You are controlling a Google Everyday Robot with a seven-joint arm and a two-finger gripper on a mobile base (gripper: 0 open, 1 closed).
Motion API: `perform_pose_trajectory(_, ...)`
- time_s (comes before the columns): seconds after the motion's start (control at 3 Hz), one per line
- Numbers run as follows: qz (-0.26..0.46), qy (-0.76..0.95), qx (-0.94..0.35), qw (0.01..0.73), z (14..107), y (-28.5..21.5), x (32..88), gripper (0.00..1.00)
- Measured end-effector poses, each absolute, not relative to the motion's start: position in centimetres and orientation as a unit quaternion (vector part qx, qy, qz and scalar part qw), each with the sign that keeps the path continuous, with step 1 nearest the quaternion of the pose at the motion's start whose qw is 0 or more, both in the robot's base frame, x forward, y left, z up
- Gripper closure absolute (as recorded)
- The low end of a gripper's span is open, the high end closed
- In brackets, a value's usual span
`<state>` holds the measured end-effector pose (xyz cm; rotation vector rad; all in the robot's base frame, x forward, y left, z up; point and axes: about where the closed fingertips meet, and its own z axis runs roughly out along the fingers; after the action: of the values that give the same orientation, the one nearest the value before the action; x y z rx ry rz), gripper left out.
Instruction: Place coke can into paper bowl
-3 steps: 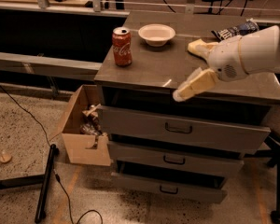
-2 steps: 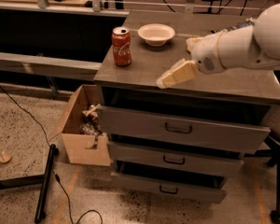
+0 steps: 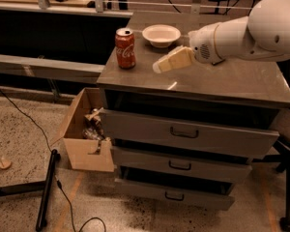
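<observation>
The red coke can (image 3: 125,48) stands upright near the front left corner of the grey drawer cabinet's top (image 3: 222,79). The white paper bowl (image 3: 161,35) sits empty behind and to the right of the can, near the back edge. My gripper (image 3: 168,58) hovers low over the cabinet top, to the right of the can and just in front of the bowl, pointing left toward the can. It is open and holds nothing. A gap remains between it and the can.
The white arm (image 3: 251,30) reaches in from the right over the cabinet top. An open cardboard box (image 3: 82,129) with clutter stands on the floor left of the drawers. A black stand leg (image 3: 46,187) and a cable lie on the floor.
My gripper has moved left and back across the cabinet top, from the front right toward the can and bowl. The can and bowl have not moved.
</observation>
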<state>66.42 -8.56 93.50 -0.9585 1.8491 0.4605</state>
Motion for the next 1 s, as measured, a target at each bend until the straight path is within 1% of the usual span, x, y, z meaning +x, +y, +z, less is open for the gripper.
perform_pose_trajectory(0.33, 0.192, 0.755, -0.386, 0.495, 93.6, -7.9, 67.0, 0.0)
perform_pose_trajectory(1.0, 0.231, 0.714, -0.33, 0.573, 93.4, -1.8, 74.1, 0.0)
